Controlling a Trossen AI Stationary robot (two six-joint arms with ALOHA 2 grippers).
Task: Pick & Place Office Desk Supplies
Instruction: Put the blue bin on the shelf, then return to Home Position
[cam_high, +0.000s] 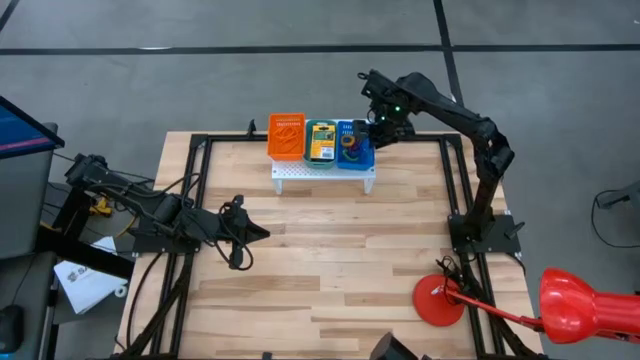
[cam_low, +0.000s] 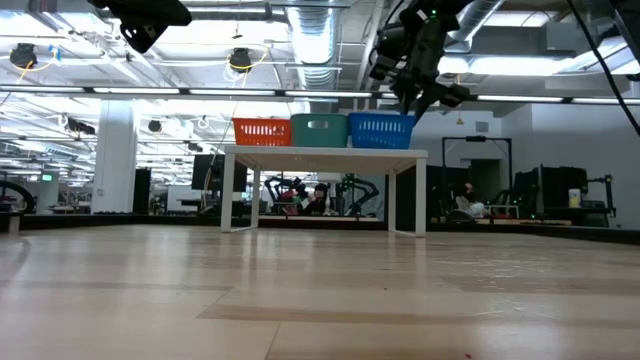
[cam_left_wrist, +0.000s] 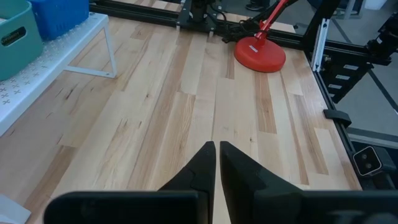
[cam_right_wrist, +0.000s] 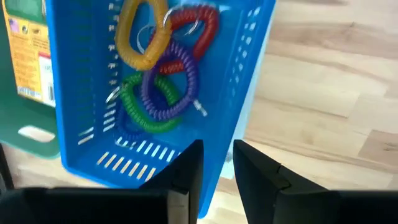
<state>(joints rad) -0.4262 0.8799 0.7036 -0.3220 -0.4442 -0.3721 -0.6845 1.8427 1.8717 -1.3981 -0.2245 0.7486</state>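
Note:
Coiled loops (cam_right_wrist: 161, 68) in yellow, red, purple, green and blue lie in a heap inside the blue basket (cam_right_wrist: 81, 93), also seen from above (cam_high: 351, 145). A yellow-and-green crayon box (cam_right_wrist: 25, 56) lies flat in the teal basket (cam_high: 321, 143) beside it. My right gripper (cam_right_wrist: 217, 152) hangs above the blue basket's rim on the table's right side (cam_high: 378, 128), fingers a little open and empty. My left gripper (cam_high: 262, 233) waits over the table's left half, shut and empty (cam_left_wrist: 217, 146).
The orange (cam_high: 286, 135), teal and blue baskets stand in a row on a white perforated stand (cam_high: 320, 172) at the table's far edge. A red round lamp base (cam_high: 438, 300) sits at the near right corner. Bare wood lies between the arms.

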